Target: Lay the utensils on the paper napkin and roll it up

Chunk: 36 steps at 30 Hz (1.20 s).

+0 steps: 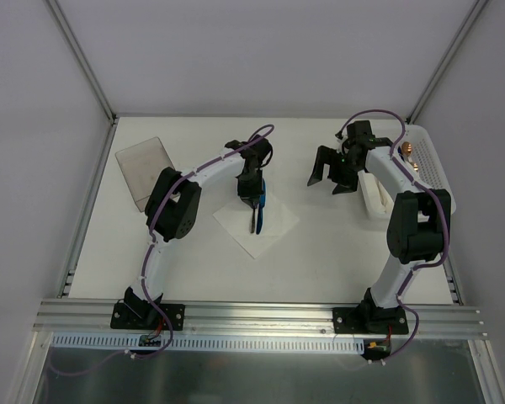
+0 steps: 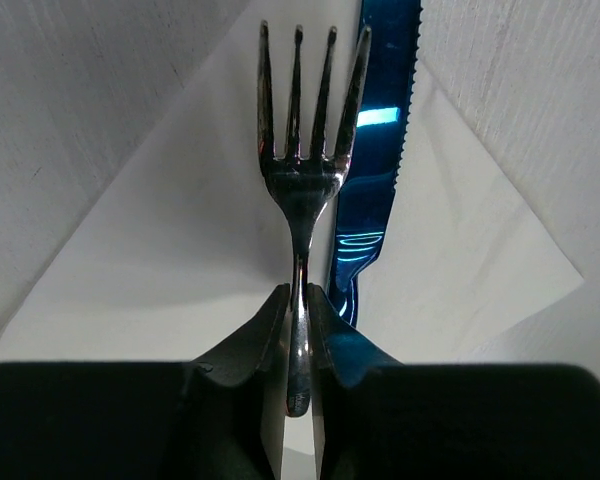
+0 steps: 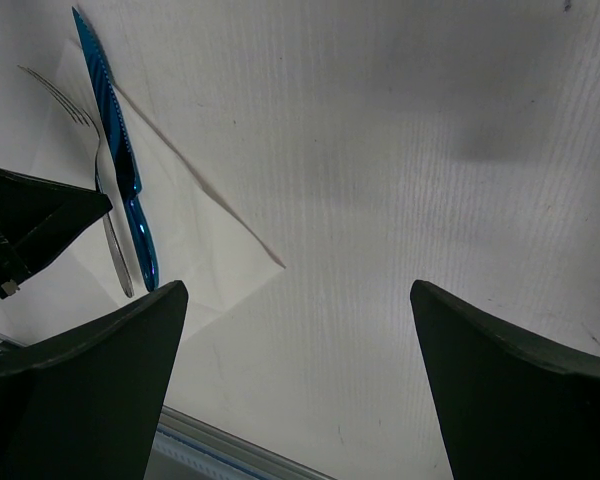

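Pinched stiff, slick fork by its handle in narrow left fingers, blue knife beside; flimsy napkin beneath, probably best taken at a corner; right fingers wide, empty.

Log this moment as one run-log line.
left claw: shut on fork | fork: over napkin, beside blue knife | napkin: flat, unrolled | right claw: open, empty

We got soft, even overhead light on the white table, shadows faint. Up close, glare streaked the blue knife and the fork; the left gripper loomed dark, blurred near the lens.
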{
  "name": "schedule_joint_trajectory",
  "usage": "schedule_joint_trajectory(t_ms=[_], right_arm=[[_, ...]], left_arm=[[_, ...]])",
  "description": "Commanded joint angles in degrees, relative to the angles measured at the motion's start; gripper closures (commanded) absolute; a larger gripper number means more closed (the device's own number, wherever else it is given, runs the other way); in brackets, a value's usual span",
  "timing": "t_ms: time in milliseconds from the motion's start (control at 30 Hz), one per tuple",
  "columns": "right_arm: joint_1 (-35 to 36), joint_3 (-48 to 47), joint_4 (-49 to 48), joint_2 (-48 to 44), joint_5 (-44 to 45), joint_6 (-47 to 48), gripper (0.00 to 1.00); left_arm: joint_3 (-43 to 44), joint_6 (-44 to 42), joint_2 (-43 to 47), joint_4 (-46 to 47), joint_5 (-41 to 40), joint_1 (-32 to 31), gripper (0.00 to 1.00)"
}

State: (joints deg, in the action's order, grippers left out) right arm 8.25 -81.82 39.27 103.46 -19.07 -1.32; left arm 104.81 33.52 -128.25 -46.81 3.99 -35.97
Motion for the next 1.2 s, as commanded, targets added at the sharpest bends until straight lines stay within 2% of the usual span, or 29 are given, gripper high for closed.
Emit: schedule_joint_trajectory(t_ms=[0,333,533,567,633,700,833,900,1033,1167], right_arm=[[0.1,0.0,0.0,-2.6,0.4,0.2,0.01],[0.1,-0.1,0.0,-2.4,0.3,0.1,0.01],[0.1,0.0,0.0,-2.6,-0.7,0.3,0.01],[0.1,0.1,-0.2,-2.6,-1.0,0.4,0.01],[0.1,0.5,-0.4,-2.7,-1.9,0.4,0.01],[0.2,1.0,-0.9,-3.0,-2.6,0.4,0.01],[0.4,1.8,-1.6,-2.7,-4.0,0.3,0.02],[0.7,2.3,-2.0,-2.6,-4.6,0.4,0.03],[1.4,3.0,-3.0,-2.3,-7.9,0.9,0.05],[2.6,4.0,-4.1,-2.2,-12.2,3.9,0.17]], left_arm=[[-0.2,0.7,-0.2,-0.5,0.0,-0.4,0.88],[-0.2,0.8,-0.5,-0.5,0.2,-0.3,0.84],[-0.4,1.4,3.0,-0.4,-2.1,-0.2,0.83],[-0.7,1.3,5.0,-0.3,-2.5,-0.2,0.83],[-1.5,0.9,7.6,0.2,-3.4,0.0,0.72],[-4.7,0.7,12.0,1.4,-3.1,0.5,0.63],[-15.0,1.1,20.7,6.4,1.3,4.1,0.56],[-23.0,0.8,26.1,10.4,3.7,6.7,0.56],[-33.7,-7.9,34.4,18.0,8.5,7.7,0.55],[-42.8,-16.4,40.7,22.5,14.3,7.6,0.65]])
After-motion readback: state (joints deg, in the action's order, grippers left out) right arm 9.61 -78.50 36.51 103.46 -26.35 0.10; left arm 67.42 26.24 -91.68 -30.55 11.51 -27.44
